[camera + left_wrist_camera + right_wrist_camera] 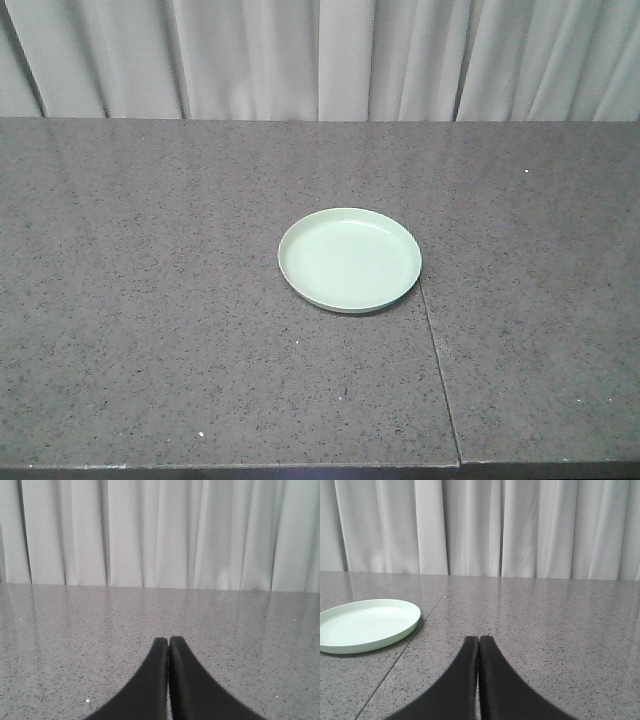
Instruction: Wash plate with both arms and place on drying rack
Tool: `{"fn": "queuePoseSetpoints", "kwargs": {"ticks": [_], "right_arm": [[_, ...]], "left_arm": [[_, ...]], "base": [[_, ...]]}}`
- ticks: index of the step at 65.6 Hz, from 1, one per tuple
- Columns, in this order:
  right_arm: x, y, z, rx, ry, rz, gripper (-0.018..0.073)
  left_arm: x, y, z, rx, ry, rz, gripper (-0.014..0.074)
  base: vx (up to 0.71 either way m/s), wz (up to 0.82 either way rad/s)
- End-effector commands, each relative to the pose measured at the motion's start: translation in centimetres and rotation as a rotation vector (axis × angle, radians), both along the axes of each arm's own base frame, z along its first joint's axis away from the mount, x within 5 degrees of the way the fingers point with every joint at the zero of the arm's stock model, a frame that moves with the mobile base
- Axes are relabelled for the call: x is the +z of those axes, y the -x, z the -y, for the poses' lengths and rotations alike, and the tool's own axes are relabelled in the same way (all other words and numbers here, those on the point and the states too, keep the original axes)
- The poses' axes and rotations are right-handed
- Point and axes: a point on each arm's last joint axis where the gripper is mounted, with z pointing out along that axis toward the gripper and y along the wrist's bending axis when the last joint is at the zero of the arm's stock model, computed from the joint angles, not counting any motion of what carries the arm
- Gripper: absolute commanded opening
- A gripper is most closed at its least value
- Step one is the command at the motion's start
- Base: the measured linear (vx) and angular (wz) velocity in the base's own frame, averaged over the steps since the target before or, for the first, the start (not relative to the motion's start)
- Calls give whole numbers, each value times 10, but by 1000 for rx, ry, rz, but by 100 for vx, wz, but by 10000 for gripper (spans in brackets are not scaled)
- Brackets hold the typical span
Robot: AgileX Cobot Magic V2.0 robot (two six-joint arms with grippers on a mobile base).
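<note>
Grey speckled stone counter [150, 300]; pale pleated curtain [320, 55] behind.

Speckled grey countertop [150, 300], pale pleated curtain [300, 60] behind

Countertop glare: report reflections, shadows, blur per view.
Front view: even light, countertop dull, thin shadow under the plate. Left wrist view: curtain mirrored faintly on the countertop, left end effector a featureless dark shape. Right wrist view: same pale streaks, right end effector also dark.

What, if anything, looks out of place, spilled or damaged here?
Nothing stands out. The plate lies flat, whole and empty on the countertop, with no spill around it. The left tool and the right tool are shut, holding nothing.
</note>
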Motion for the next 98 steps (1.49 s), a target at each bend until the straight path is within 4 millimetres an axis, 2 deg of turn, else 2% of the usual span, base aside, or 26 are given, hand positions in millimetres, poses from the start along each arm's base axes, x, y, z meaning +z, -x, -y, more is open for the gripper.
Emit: {"fn": "queuePoseSetpoints", "kwargs": {"ticks": [1,41,51,68,79,87,98], "right_arm": [[6,1,0,0,-3,76,-4],[10,1,0,2,-20,115,-4],[39,5,1,5,-74,193,-1],[103,4,-1,10,-41,20,-1],[131,-9,-2,15,21,-124,18],[143,-21,-3,26,67,-251,90],[152,-46,-6,49,122,-435,279]], "left_arm": [[17,4,0,2,10,115,-6],[17,4,0,2,10,115,-6],[17,4,0,2,10,115,-6],[17,4,0,2,10,115,-6],[17,4,0,2,10,115,-6],[17,4,0,2,10,115,-6],[17,4,0,2,10,115,-6]], "base": [[0,0],[0,0],[0,0],[0,0],[0,0],[0,0],[0,0]]}}
